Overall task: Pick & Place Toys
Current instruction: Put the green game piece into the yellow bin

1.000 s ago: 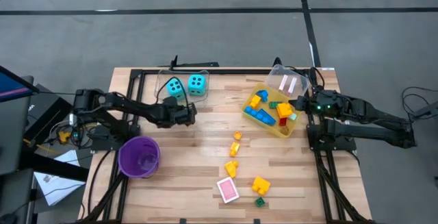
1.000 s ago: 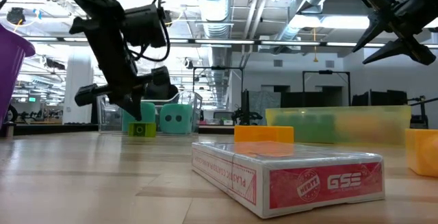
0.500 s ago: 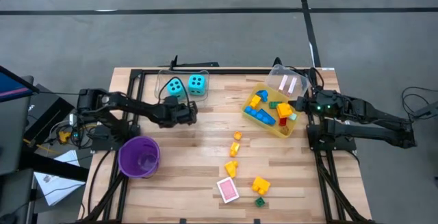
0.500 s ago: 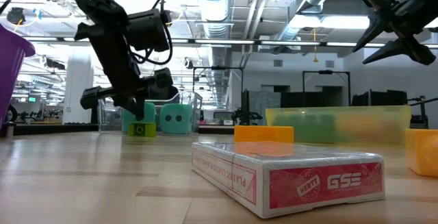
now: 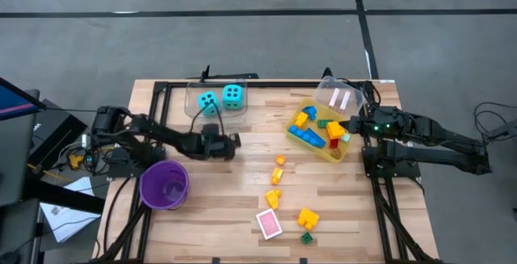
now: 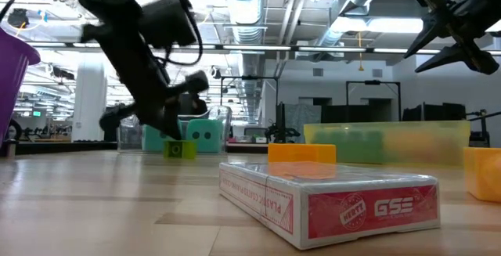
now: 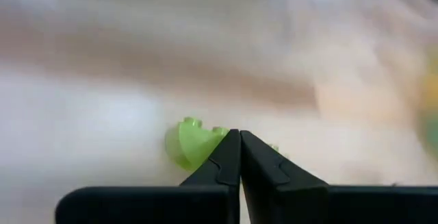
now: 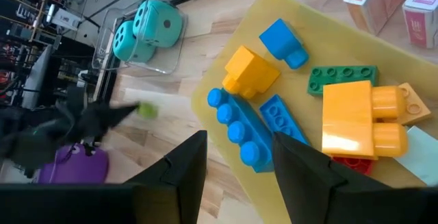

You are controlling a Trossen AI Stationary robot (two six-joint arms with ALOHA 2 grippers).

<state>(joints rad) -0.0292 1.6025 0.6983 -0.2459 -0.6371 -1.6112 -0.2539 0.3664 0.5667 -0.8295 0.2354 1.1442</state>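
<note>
High view: the left gripper (image 5: 235, 145) has moved right from beside the dice (image 5: 220, 98) toward the bin (image 5: 343, 152). Low view: it pushes a green brick (image 6: 181, 149) along the desk (image 6: 117, 209). Left wrist view: fingers are shut behind that brick. Right wrist view: the right gripper (image 8: 236, 159) waits, parted, over the bin; delivery is judged not yet under way.

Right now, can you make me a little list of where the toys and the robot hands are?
left gripper: shut, low over the table, a small lime-green plastic brick at its fingertips
right gripper: open, empty, over the yellow plastic bin
bin contents: blue, yellow, orange and green bricks
two cyan dice with black dots: far side of the table
purple cup: left near side
pink card box: near edge
</note>
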